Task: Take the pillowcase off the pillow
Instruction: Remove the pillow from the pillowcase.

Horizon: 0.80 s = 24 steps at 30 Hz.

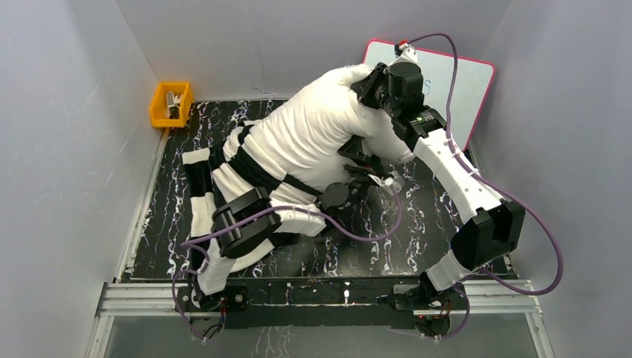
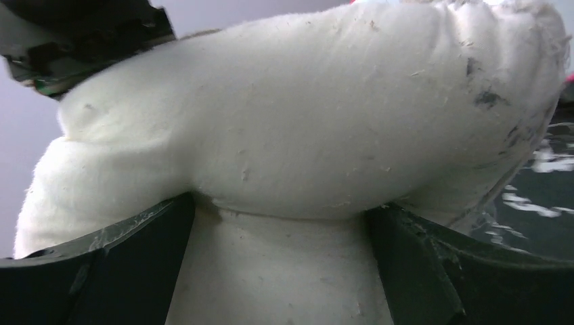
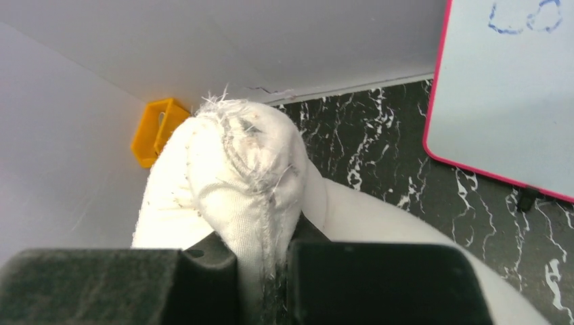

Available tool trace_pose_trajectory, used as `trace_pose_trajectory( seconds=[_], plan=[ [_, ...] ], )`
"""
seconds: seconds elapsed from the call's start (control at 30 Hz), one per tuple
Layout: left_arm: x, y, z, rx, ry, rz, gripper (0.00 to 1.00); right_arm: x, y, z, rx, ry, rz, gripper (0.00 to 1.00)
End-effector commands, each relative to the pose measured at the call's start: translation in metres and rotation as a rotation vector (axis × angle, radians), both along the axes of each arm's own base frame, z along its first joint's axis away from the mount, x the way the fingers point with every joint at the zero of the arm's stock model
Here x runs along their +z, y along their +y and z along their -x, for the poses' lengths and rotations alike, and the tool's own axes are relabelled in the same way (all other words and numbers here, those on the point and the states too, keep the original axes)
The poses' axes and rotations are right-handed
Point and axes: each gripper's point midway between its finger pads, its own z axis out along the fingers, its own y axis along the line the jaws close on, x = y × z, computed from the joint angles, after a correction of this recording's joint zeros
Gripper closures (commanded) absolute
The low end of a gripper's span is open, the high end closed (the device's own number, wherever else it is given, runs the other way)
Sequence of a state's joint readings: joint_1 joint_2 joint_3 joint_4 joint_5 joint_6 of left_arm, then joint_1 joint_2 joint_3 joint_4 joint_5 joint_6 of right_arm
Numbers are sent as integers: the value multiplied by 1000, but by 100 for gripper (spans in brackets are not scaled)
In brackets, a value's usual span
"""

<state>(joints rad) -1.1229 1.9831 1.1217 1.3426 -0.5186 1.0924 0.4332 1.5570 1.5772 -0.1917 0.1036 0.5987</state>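
Observation:
The white pillow (image 1: 313, 127) rises slanting from the mat, its far corner held up at the back. My right gripper (image 1: 370, 78) is shut on that frayed corner (image 3: 244, 162), pinched between the black fingers (image 3: 264, 250). The black-and-white checkered pillowcase (image 1: 200, 186) is bunched round the pillow's lower left end, partly under my left arm. My left gripper (image 1: 365, 177) sits under the pillow's right flank, jaws wide open. In the left wrist view the pillow (image 2: 304, 115) bulges down between the two fingers of that gripper (image 2: 279, 206).
An orange bin (image 1: 170, 104) stands at the back left corner of the black marbled mat (image 1: 387, 239). A pink-rimmed whiteboard (image 1: 466, 82) leans at the back right. Grey walls close in on three sides. Purple cables loop over both arms.

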Motion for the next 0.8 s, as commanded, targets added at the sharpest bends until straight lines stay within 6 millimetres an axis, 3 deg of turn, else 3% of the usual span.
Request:
trace_pose_trajectory(
  seconds=[0.0,0.1,0.23,0.33,0.47,0.63,0.77],
  plan=[
    [89,120,-68,480,-244,272,2,64,6,34,65,-112,-59,100],
    [113,139,-78,488,-281,360,2,65,8,43,89,-109,-71,100],
    [142,141,-70,411,-342,424,2,54,11,49,109,-76,-69,100],
    [151,127,-40,212,-360,431,2,40,11,46,101,-49,-57,100],
    [149,116,5,-69,-238,474,2,34,12,36,89,-48,-23,100],
    [167,138,59,-207,-210,563,2,35,13,25,80,-54,13,100],
    [174,150,68,-179,-231,556,2,34,23,27,134,-42,-6,100]
  ],
)
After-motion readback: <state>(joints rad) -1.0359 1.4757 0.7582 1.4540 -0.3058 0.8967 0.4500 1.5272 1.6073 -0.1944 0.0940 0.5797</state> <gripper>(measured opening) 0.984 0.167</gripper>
